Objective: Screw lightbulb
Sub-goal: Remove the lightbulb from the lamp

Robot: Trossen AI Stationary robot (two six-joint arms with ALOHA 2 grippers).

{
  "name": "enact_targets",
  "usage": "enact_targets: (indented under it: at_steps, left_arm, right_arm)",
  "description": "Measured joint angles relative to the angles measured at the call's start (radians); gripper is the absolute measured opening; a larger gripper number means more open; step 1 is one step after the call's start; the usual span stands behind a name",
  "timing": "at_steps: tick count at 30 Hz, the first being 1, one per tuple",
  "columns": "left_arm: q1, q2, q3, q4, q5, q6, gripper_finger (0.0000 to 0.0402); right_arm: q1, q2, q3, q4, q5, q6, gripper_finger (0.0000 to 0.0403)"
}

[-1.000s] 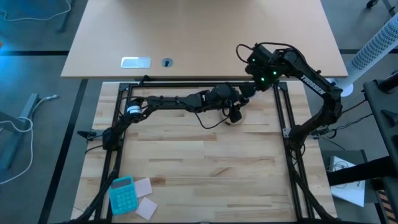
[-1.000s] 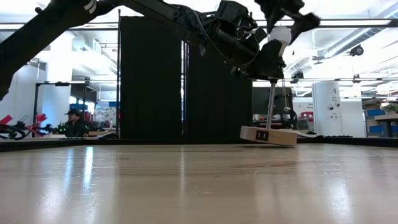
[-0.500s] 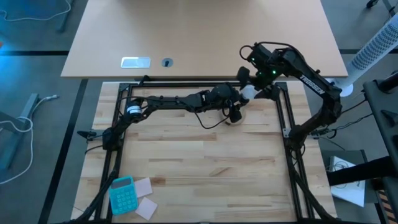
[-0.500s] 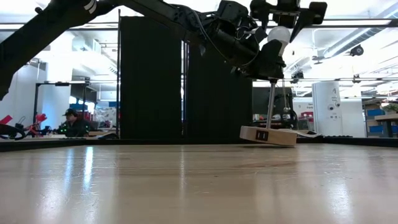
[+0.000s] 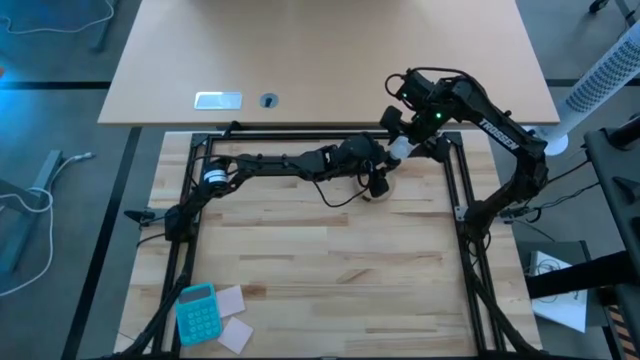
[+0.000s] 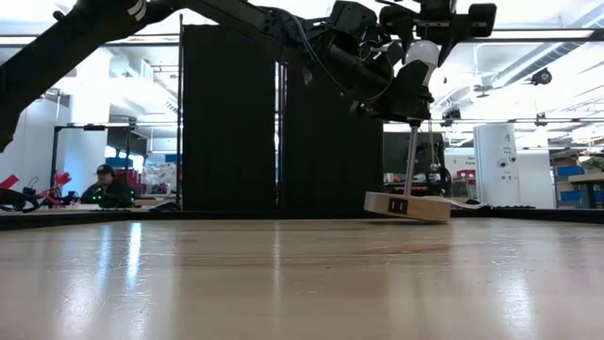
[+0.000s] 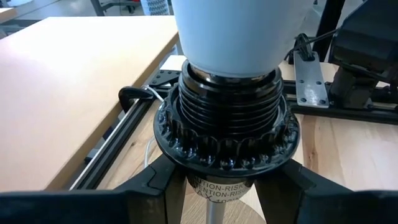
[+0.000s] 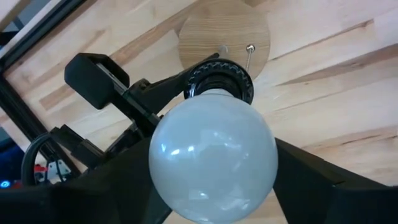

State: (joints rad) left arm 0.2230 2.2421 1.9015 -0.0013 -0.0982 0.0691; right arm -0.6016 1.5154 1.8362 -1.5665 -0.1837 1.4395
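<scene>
Two end effectors on one lamp, left end effector clamped on black socket, white lightbulb seated in it, right end effector straddling the bulb, fingers spread, wooden base on worktop.

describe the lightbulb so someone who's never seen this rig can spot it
Find the wooden disc stand at the table's far edge, between the two arms. A thin post rises from it to a black socket, and the lightbulb sits in that: a glossy white globe among dark arms.
</scene>
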Motion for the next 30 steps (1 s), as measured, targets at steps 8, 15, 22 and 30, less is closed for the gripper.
enact_targets:
  at_steps: [8, 15, 22, 30]
  left_arm:
    - [0.000, 0.000, 0.000, 0.006, -0.006, 0.000, 0.0145]
    - [0.002, 0.000, -0.002, -0.011, -0.010, -0.006, 0.0145]
    - [0.001, -0.001, -0.002, -0.015, -0.007, -0.007, 0.0145]
    - [0.002, -0.005, 0.000, -0.011, -0.012, 0.004, 0.0145]
  right_arm:
    - [-0.008, 0.003, 0.000, 0.006, 0.000, -0.305, 0.0265]
    - [-0.008, 0.023, 0.002, 0.014, 0.001, -1.276, 0.0268]
    - [-0.004, 0.024, 0.003, 0.000, 0.048, -2.193, 0.0261]
    - [0.002, 0.009, 0.027, -0.010, 0.090, -2.307, 0.0257]
